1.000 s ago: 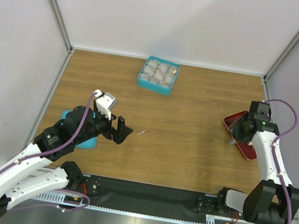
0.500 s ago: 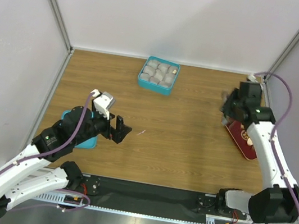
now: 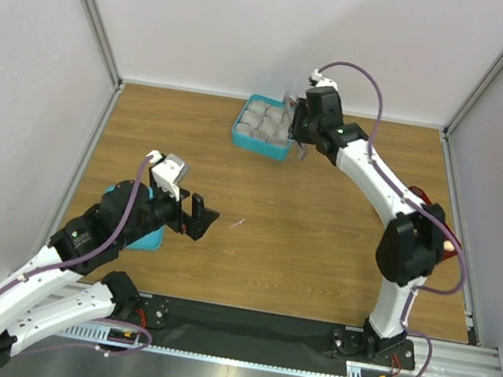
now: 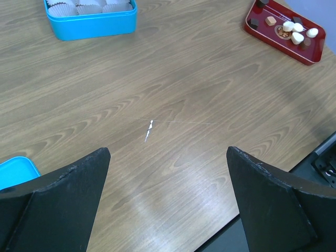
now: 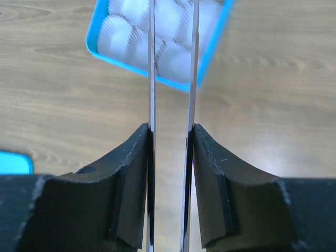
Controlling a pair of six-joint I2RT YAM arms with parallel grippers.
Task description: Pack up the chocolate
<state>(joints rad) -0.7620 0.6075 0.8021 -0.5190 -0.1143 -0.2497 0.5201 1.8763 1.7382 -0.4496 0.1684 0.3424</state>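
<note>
Chocolate pieces, cream and dark brown, lie on a shallow red tray at the wooden table's right side. The right gripper clamps long metal tweezers above the teal box of white paper cups, while the left gripper hovers wide open.

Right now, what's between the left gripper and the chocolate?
In the left wrist view, only bare table and a small white speck separate the left gripper from the chocolate.
</note>
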